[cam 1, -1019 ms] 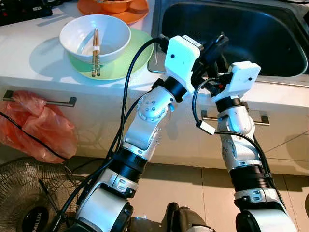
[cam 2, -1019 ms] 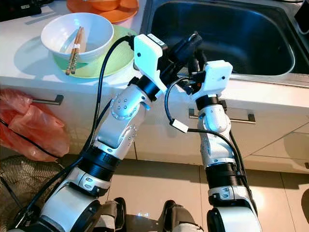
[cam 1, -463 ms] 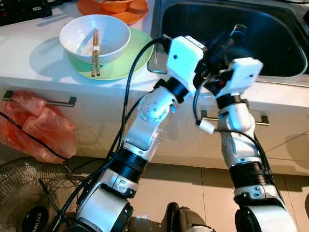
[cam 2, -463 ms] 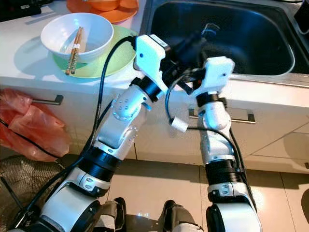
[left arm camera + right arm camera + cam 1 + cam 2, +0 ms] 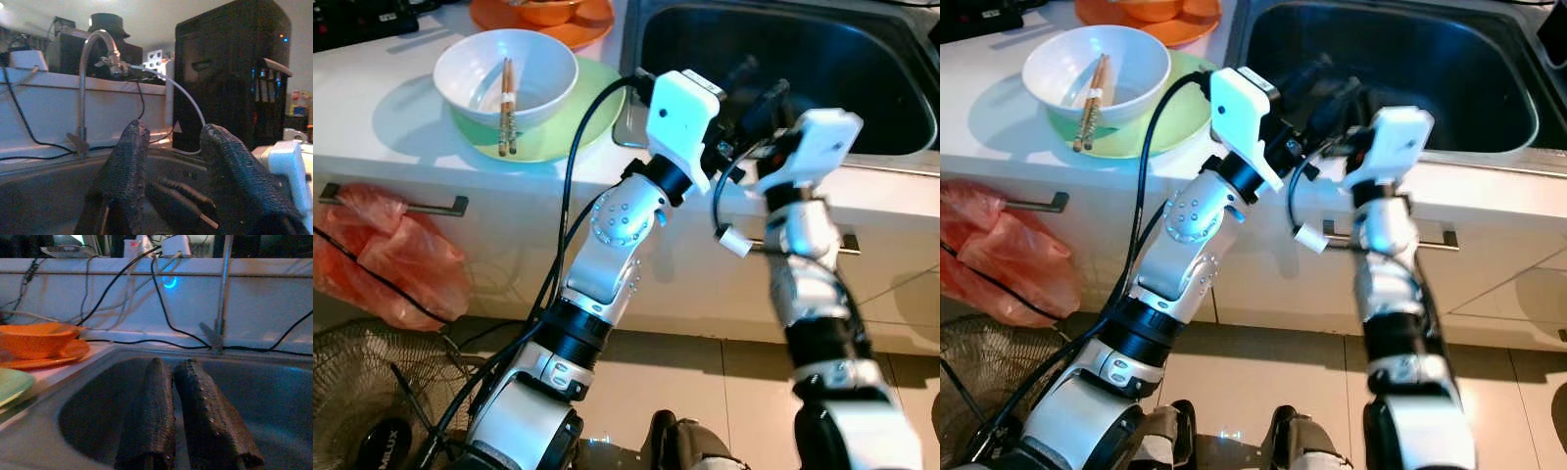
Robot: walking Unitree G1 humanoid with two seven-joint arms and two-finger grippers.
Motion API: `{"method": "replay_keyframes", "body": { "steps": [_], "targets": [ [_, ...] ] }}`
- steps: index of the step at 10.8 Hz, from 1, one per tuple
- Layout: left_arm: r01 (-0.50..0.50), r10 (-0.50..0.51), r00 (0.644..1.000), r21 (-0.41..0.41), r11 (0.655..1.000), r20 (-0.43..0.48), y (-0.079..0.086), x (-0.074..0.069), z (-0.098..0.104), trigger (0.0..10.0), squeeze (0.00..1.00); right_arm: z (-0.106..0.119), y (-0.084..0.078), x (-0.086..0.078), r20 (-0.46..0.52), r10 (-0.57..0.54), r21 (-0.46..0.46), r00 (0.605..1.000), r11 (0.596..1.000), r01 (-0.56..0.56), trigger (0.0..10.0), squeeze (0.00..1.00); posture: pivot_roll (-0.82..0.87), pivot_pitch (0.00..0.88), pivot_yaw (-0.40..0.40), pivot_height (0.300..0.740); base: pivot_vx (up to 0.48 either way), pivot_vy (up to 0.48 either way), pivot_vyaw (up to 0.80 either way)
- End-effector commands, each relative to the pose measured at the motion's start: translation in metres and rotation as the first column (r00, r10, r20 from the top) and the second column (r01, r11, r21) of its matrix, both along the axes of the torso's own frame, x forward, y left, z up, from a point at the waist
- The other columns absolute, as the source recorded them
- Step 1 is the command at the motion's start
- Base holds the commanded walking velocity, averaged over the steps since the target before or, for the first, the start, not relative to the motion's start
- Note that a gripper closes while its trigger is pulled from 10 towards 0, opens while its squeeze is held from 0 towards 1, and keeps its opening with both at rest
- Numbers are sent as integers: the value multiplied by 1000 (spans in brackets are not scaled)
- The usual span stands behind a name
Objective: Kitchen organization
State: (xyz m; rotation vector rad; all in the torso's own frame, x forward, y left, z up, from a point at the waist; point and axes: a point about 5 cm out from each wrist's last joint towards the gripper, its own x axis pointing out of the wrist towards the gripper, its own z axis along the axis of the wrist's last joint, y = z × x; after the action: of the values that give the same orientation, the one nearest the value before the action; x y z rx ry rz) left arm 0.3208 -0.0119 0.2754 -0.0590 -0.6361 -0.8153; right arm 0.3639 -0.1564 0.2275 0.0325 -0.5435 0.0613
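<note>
Head stereo pair looks down at both arms and sink (image 5: 783,69); both wrist cameras face low across the sink basin.

Both arms raised; left end effector (image 5: 168,147) parted, right end effector (image 5: 173,377) closed.

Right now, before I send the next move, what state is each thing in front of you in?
Left gripper: open, empty, over the sink's near edge.
Right gripper: shut, empty, pointing into the sink.
Sink: basin bare where visible.
White bowl: upright on the green plate, chopsticks inside.
Chopsticks: leaning in the bowl, tips over the rim.
Green plate: flat on the counter.
Faucet: no water running.
</note>
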Motion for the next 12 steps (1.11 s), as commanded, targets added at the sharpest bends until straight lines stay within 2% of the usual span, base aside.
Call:
{"method": "replay_keyframes", "body": {
  "steps": [1, 4, 10, 12],
  "targets": [
    [46, -46, 999, -21, 999, 3, -16, -12, -1, 10000, 0, 0, -4, 1, -1, -22, 10, 1000, 1000, 22, 10000, 0, 138, 205, -56, 740, 0, 0, 0],
    [-25, 24, 999, -43, 999, -27, -2, -5, -7, 10000, 0, -3, -7, 2, -7, -47, 30, 999, 998, 47, 10000, 0, 142, 211, -55, 740, 0, 0, 0],
    [-76, 75, 996, -33, 997, -46, 7, -5, -17, 10000, 0, -4, 0, -2, 4, -29, 38, 1000, 999, 29, 10000, 0, 138, 217, -54, 740, 0, 0, 0],
    [-136, 136, 989, 12, 991, -61, 15, -1, -28, 10000, 0, -7, -2, -9, 12, -24, 25, 1000, 999, 24, 10000, 0, 130, 221, -53, 740, 0, 0, 0]
  ]
}}
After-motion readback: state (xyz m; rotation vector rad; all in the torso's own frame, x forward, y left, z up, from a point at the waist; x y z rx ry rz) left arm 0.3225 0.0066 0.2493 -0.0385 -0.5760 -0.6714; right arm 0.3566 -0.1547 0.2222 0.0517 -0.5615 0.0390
